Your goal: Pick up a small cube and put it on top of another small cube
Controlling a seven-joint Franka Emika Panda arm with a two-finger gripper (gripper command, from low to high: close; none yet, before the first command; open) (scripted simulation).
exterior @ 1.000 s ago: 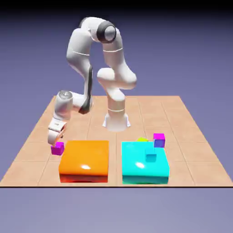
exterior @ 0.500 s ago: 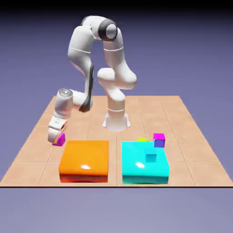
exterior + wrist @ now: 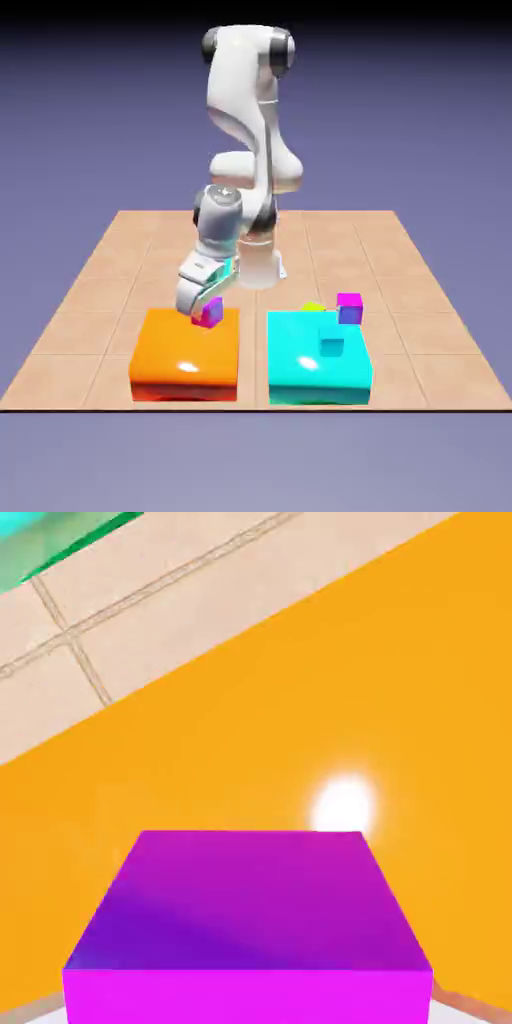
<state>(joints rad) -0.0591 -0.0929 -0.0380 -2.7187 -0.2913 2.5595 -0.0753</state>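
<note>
small magenta cube in transit above the orange block

carry step: the white arm's tool (image 3: 203, 305) is clamped on the small all-magenta cube (image 3: 208, 313), held above the flat orange square block (image 3: 187, 352). next, i judge, it must cross to the small cyan cube (image 3: 331, 347) on the flat cyan square block (image 3: 320, 368), align, lower. no containers here.

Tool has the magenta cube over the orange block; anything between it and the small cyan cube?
Nothing visible. The tool holds the small magenta cube above the orange block; only a bare gap separates it from the small cyan cube.
</note>
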